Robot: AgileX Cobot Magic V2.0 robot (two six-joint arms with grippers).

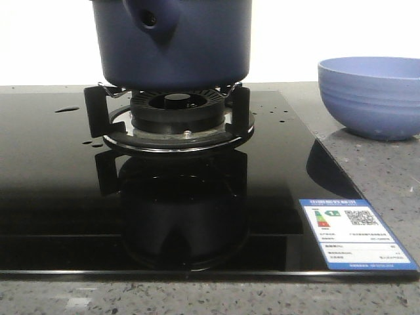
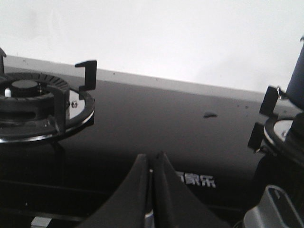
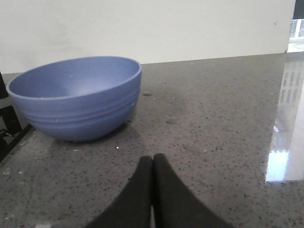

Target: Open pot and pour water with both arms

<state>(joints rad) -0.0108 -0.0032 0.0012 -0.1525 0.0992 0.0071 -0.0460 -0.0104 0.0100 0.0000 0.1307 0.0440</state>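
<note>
The dark navy pot (image 1: 177,46) stands on the burner grate (image 1: 170,115) of the black glass cooktop, its handle socket (image 1: 151,20) facing the camera; its top and any lid are cut off by the frame. A sliver of the pot (image 2: 297,71) shows in the left wrist view. My left gripper (image 2: 152,159) is shut and empty, low over the cooktop between two burners. My right gripper (image 3: 153,159) is shut and empty over the grey counter, a short way from the periwinkle ribbed bowl (image 3: 76,97). Neither gripper shows in the front view.
The bowl (image 1: 371,95) sits on the speckled counter right of the cooktop. A second burner (image 2: 33,104) lies left of the pot. Water drops (image 1: 65,109) dot the glass. An energy label (image 1: 354,233) is stuck at the cooktop's front right. A white wall stands behind.
</note>
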